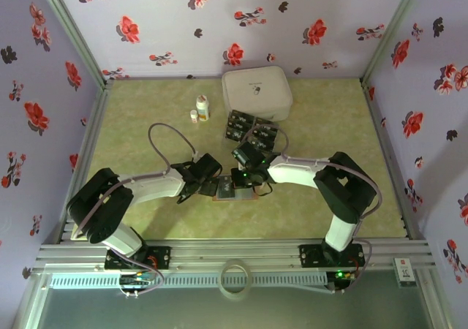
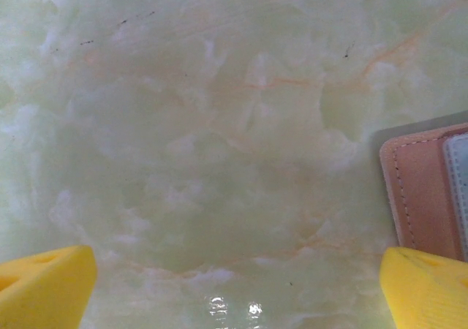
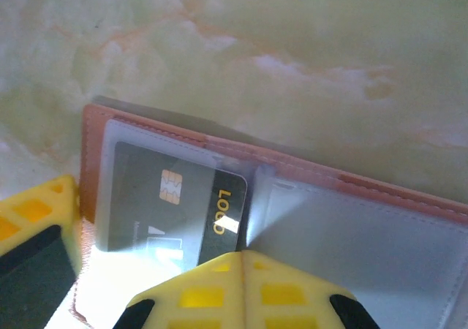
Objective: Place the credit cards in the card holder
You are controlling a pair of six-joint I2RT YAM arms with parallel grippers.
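Credit card (image 3: 175,205) lies partly in the card holder (image 3: 351,241) pocket, lower left, right by our clenched right fingers (image 3: 285,289). Our left fingers (image 2: 44,289) are released beside the holder.

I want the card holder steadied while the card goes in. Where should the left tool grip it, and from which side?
Probably its bare leather edge strip nearest the open left tool, approached from that outer side. The card holder lies open and flat, and the shut right tool occupies the pocket side, at the card.

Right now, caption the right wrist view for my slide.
Shut right end effector against a credit card partly inside the card holder.
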